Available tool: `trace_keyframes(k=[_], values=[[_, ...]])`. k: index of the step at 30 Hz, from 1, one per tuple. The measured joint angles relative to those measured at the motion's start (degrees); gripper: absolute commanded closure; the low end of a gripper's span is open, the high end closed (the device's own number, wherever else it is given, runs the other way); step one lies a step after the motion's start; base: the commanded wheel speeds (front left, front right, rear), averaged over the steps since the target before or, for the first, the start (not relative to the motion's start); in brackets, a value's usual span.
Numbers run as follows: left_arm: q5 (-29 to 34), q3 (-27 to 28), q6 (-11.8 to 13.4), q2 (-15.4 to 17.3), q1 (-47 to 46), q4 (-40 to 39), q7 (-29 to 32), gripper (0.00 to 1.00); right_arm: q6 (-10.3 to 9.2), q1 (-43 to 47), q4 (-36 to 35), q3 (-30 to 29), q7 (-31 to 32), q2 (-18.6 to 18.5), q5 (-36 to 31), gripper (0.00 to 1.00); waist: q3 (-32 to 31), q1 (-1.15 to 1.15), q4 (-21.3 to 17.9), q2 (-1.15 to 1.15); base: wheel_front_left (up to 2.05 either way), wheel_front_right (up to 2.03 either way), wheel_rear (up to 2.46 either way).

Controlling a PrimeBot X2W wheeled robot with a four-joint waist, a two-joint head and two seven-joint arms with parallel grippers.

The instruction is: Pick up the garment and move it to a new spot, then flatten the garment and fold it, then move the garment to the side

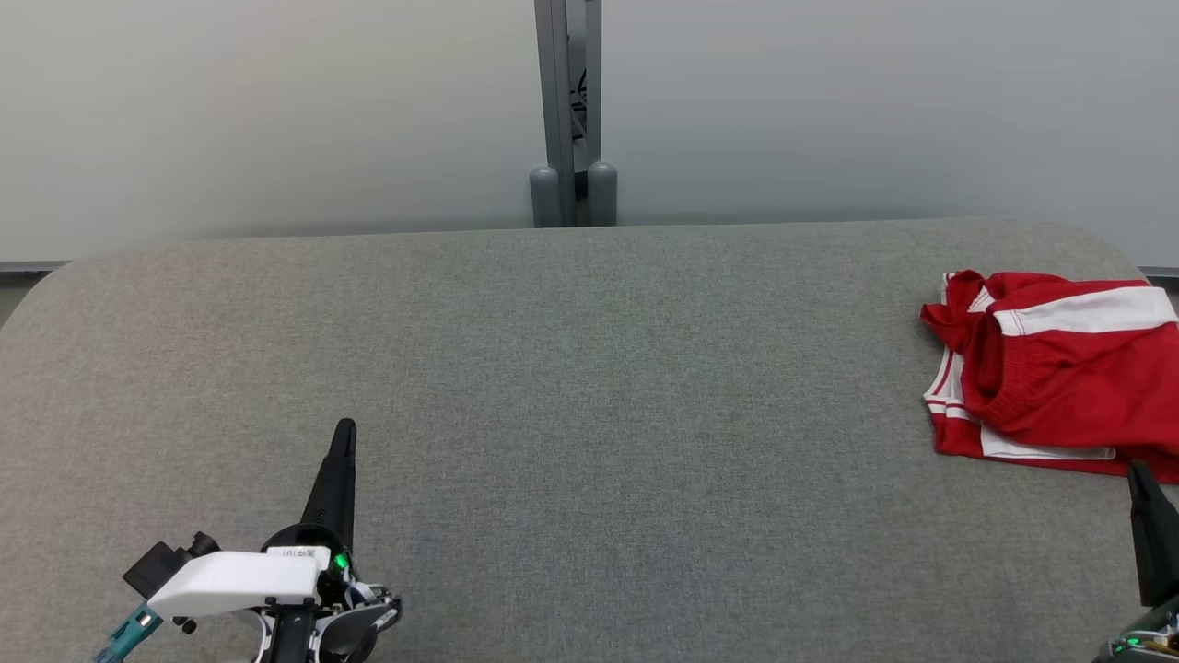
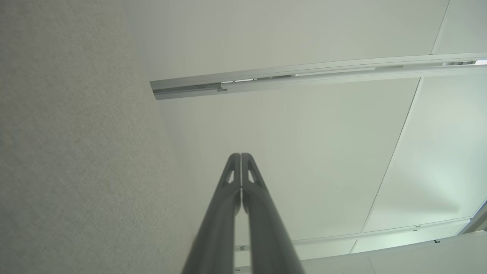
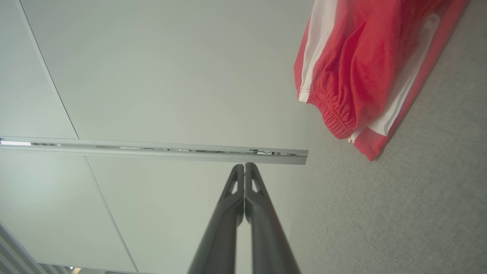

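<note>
1. Lying near the right end of the grey padded table, the red garment with white stripes sat bunched and partly doubled over, its elastic waistband showing on top
2. The right gripper stood just beside the garment's near edge, its tip at the cloth's lower right border; I could not tell whether it touched the fabric
3. Its jaws were pressed together, the two dark fingers meeting along their length with nothing between them, as the right wrist view made plain
4. The left gripper hovered over bare table at the lower left, well apart from the garment
5. Its jaws were likewise pressed together and held nothing
6. A grey post rose behind the table's far edge, between two pale wall panels
</note>
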Motion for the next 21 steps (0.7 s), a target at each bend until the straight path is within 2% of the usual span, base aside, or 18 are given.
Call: trace_keyframes(k=[21], values=[[0.0,0.0,0.0,0.0,0.0,0.0,0.0,1.0,0.0,0.0,0.0,0.0,0.0,0.0,0.0,1.0,0.0,0.0,0.0,0.0,0.0,0.0,0.0]])
